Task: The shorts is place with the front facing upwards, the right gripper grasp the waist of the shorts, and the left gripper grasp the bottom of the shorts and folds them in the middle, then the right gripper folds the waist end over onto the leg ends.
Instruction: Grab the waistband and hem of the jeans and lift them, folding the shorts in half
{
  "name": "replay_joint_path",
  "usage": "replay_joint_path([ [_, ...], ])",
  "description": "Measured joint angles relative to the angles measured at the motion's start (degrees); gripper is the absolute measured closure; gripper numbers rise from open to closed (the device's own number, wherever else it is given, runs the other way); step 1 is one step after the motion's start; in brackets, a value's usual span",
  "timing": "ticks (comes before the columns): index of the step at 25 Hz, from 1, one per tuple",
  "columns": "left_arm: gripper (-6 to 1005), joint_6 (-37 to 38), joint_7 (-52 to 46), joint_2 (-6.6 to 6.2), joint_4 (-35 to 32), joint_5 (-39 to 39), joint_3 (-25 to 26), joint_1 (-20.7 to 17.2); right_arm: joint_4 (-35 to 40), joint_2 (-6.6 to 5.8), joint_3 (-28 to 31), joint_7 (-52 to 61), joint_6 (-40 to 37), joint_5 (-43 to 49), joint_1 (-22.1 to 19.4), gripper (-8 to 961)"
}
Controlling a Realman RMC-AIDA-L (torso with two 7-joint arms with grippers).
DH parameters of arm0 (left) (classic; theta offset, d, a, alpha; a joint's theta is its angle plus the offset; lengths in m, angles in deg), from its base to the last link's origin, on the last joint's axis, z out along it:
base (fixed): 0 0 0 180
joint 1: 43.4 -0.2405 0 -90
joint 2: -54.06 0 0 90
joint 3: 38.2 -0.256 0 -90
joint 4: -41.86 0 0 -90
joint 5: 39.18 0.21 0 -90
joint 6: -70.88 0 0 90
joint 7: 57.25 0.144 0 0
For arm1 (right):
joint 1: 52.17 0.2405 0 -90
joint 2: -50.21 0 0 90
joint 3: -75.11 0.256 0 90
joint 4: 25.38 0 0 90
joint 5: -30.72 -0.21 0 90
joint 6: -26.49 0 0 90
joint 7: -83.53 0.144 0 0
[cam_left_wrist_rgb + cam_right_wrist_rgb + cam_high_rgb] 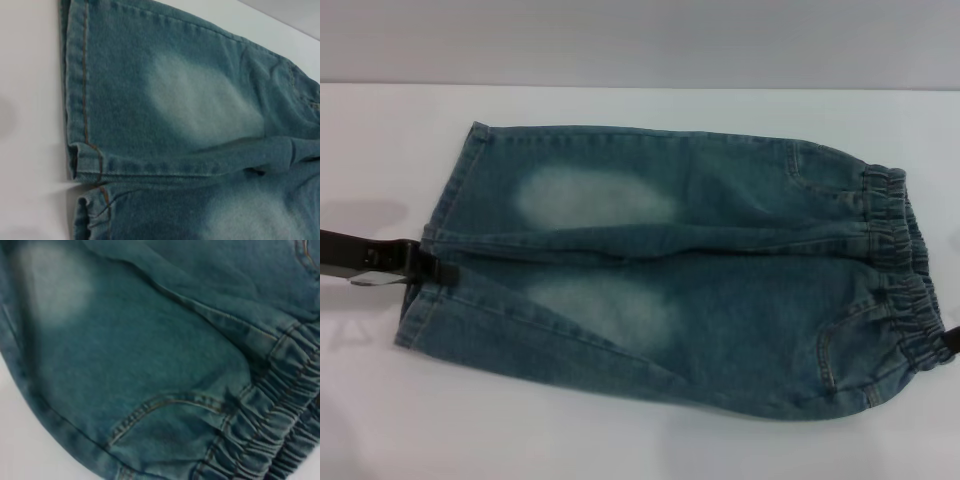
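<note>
The right gripper [952, 343] shows only as a dark tip at the head view's edge beside the waist [905, 270]; its fingers cannot be judged. The left gripper [428, 265] meets the leg ends [425, 250], its arm cut off at the frame. Both wrist views crop the shorts [190, 125].

You are looking at a bare test bench, more lab or robot workcell than home: a plain white table [640, 440] runs back to a blank pale grey wall [640, 40], and the only thing laid out is a single pair of denim shorts [720, 330].
</note>
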Motion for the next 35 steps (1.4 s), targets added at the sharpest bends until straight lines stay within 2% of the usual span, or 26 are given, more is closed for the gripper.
replay_joint_path([
  [9, 983, 0.15, 0.0, 0.1, -0.32, 0.3, 0.0, -0.21, -0.38, 1.51, -0.6, -0.23, 1.74, 0.59, 0.01, 228],
  [35, 983, 0.4, 1.12, 0.27, -0.44, 0.35, -0.01, -1.13, -0.43, 3.8, -2.74, -0.58, 4.16, 1.13, -0.03, 227],
])
